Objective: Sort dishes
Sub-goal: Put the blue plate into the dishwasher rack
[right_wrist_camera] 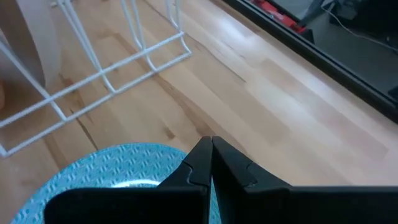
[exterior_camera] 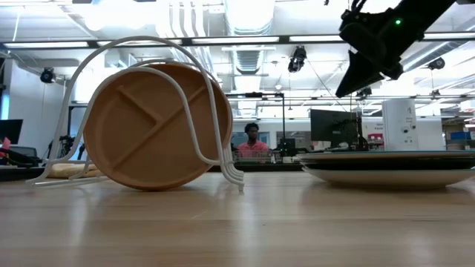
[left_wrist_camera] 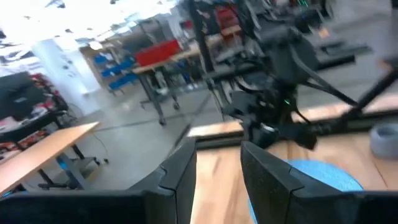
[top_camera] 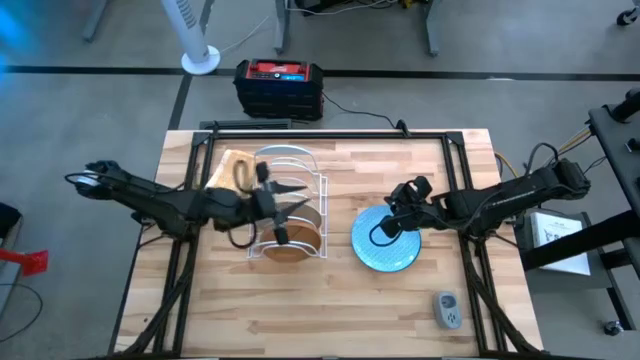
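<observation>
1. The right gripper (top_camera: 392, 222) is hovering over the rack-side edge of the light blue patterned plate (top_camera: 386, 240), which is lying flat on top of a low stack just to the right of the white wire rack (top_camera: 290, 205). In the right wrist view its fingers (right_wrist_camera: 200, 163) are pressed together tip to tip with nothing between them.
2. The plate is sitting directly below and slightly outward of those fingertips, so, as I judge it, the coming move is turning on a short drop with the fingers parted to straddle the rim. The plate is round, so there is no long axis to line up with.
3. The right arm is plainly the nearer one to the stack.
4. The left gripper (top_camera: 283, 207) is hanging over the rack, above the brown wooden divided plate (exterior_camera: 148, 127) that is standing on edge in the rack's front slot. Its fingers (left_wrist_camera: 180, 177) are standing slightly apart and holding nothing.
5. In the low view an off-white plate (exterior_camera: 386, 176) is showing at the bottom of the stack, right of the rack.
6. No brand, label or writing is legible on the plates or the rack. The red-topped black box (top_camera: 279, 86) beyond the rack carries marks too small to read.
</observation>
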Tool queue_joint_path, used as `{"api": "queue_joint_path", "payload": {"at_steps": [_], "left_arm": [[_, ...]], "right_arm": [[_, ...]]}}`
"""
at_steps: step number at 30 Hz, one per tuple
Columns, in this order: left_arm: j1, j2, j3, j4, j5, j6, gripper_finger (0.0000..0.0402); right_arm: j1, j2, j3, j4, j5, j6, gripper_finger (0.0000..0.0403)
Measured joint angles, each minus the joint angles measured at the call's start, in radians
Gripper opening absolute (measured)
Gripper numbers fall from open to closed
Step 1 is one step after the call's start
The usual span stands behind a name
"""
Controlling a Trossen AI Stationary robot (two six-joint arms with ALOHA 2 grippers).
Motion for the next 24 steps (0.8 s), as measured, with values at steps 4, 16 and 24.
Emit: {"api": "queue_joint_path", "payload": {"at_steps": [4, 16, 24], "left_arm": [[0.000, 0.145, 0.183, -0.198, 0.009, -0.004, 0.0116], [0.001, 0.435, 0.423, -0.306, 0.053, -0.037, 0.0116], [0.001, 0.527, 0.435, -0.250, 0.140, -0.125, 0.0116]], "right_arm": [[0.000, -0.030, -0.002, -0.064, -0.006, 0.033, 0.0002], [0.055, -0.153, -0.105, -0.127, -0.055, 0.135, 0.0002], [0.111, -0.216, -0.231, -0.044, -0.057, 0.218, 0.0002]]}}
